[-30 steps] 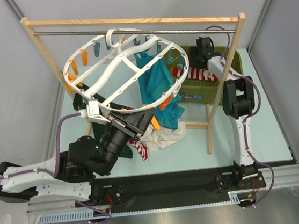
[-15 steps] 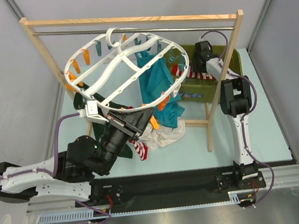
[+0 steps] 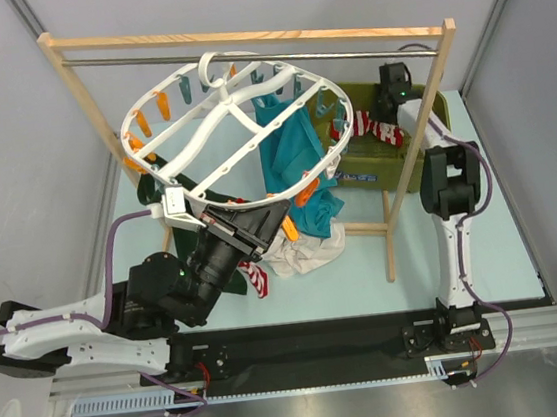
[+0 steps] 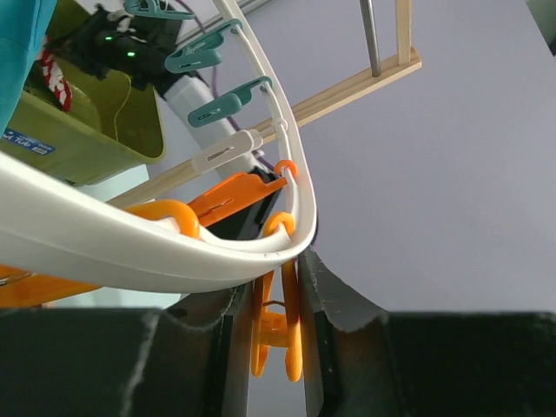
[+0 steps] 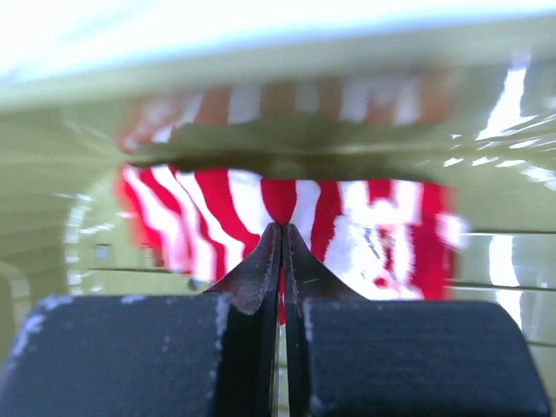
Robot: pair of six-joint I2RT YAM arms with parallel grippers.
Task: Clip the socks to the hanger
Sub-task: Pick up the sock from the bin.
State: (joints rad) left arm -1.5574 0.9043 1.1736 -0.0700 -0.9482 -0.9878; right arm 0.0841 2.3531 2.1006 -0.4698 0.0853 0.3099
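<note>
My left gripper [image 4: 271, 280] has its jaws squeezed on an orange clip [image 4: 290, 323] at the rim of the hanger [image 4: 130, 252], while my right gripper [image 5: 282, 261] pinches a striped sock [image 5: 347, 226] in the green bin [image 5: 512, 174] beside the hanger, so I judge no sock clipped yet.

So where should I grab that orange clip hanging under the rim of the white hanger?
Take the orange clip by its two free legs, one finger on each outer face, coming in level from the side at the hanger rim. It hangs off the rim with legs parted, so a squeeze across them should probably open it. The left gripper grips it that way.
</note>
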